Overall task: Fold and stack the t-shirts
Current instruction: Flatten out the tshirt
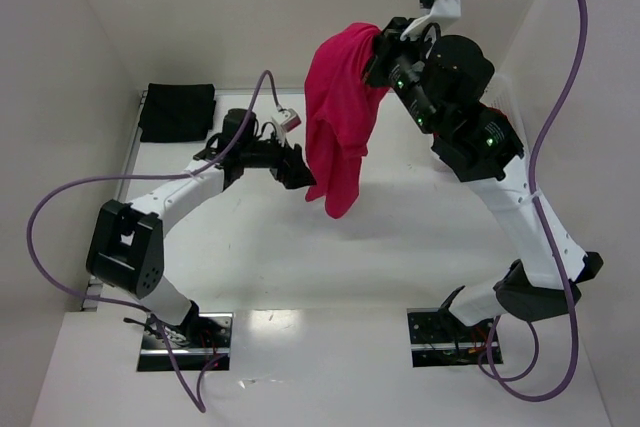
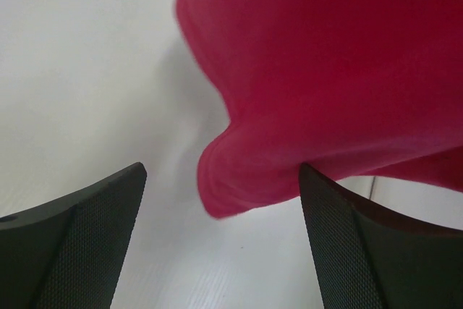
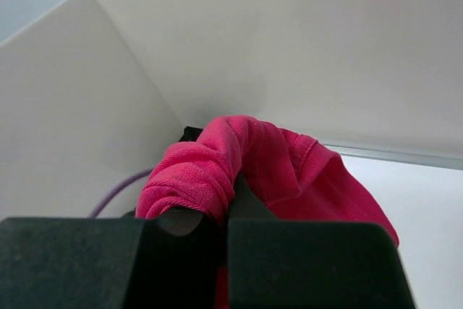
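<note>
White table [image 1: 400, 247], folded black t-shirt [image 1: 176, 112] (flat) at its far left corner

Bright even overhead light, soft shadows, blurry wrist close-ups

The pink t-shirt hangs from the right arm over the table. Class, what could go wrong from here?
The right fingers pinch only a bunched fold of the pink t-shirt, so it might slip and fall in a heap. The open left fingers sit beside its dangling lower edge; they could miss it or catch several layers, leaving the shirt twisted.
</note>
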Available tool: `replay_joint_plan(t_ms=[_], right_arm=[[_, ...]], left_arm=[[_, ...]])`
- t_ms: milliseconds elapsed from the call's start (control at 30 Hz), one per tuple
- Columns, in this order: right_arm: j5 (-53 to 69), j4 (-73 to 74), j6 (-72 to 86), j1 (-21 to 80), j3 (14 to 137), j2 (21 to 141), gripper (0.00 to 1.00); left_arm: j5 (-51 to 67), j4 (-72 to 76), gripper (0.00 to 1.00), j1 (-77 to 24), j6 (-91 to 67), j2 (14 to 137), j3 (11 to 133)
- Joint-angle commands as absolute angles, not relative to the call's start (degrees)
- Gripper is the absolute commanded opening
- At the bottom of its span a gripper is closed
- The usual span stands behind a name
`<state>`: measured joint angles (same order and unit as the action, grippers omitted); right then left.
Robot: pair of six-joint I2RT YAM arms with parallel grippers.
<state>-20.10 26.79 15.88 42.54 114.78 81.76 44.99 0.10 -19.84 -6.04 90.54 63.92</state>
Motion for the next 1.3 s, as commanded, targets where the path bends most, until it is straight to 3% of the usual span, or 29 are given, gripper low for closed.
replay_joint_plan(t_ms=[0,667,767,833,867,1000,1267], right_arm=[[-19.9,25.9,16.4,42.8,117.9,80.3,0.0],[-30.1,23.6,11.6,42.8,117.9,80.3,0.0],[-30.1,23.6,11.1,42.8,117.9,79.8,0.0],[-30.1,22.9,11.1,42.8,117.9,79.8,0.0],[-30.1,22.9,11.1,42.8,117.9,79.3,0.0],[-29.4,22.4,11.1,42.8,117.9,79.3,0.0],[-27.5,22.4,11.7,42.8,117.9,78.8,0.0]], left_arm=[[51.5,4.2,0.93,-21.3,-3.3,91.1,66.4],[51.1,-3.4,0.9,-26.5,-2.2,94.0,65.7],[49.3,-4.6,0.78,-26.5,-2.2,95.2,65.7],[48.8,-4.0,0.61,-27.1,-2.2,95.7,65.7],[48.8,-4.0,0.59,-27.6,-2.8,96.4,66.3],[49.3,-2.7,0.59,-28.9,-3.4,98.8,67.0],[44.9,3.9,0.72,-29.4,-7.6,100.9,67.0]])
